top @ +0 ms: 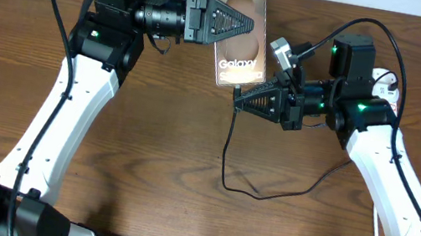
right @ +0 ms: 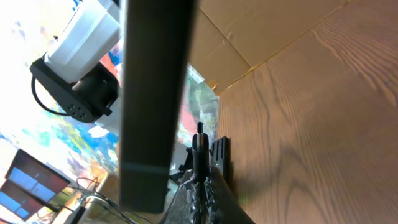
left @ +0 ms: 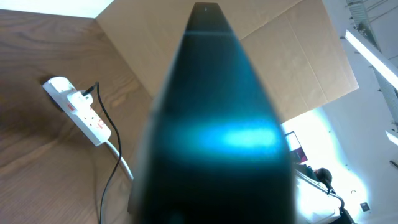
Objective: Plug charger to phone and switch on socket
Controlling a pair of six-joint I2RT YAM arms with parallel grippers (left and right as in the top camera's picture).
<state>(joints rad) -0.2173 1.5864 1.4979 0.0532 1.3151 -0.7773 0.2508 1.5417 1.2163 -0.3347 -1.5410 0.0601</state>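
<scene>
My left gripper (top: 248, 24) is shut on the phone (top: 241, 34), holding the bronze phone with white "Galaxy" lettering tilted above the far middle of the table. In the left wrist view the phone (left: 217, 124) is a dark blur filling the middle and hiding the fingers. Just below the phone's lower edge, my right gripper (top: 239, 97) is shut on the charger's plug tip (right: 199, 143), which sticks out past the fingers beside the edge-on phone (right: 155, 93). The black charger cable (top: 226, 150) hangs down and loops right. The white socket (left: 81, 112) lies on the table, mostly hidden behind the right arm overhead.
A white cord (left: 121, 160) and the thin black cable (left: 111, 127) leave the socket across the wooden table (top: 153, 160). A brown cardboard sheet (left: 292, 56) stands at the table's right edge. Both white arms reach in from the near corners.
</scene>
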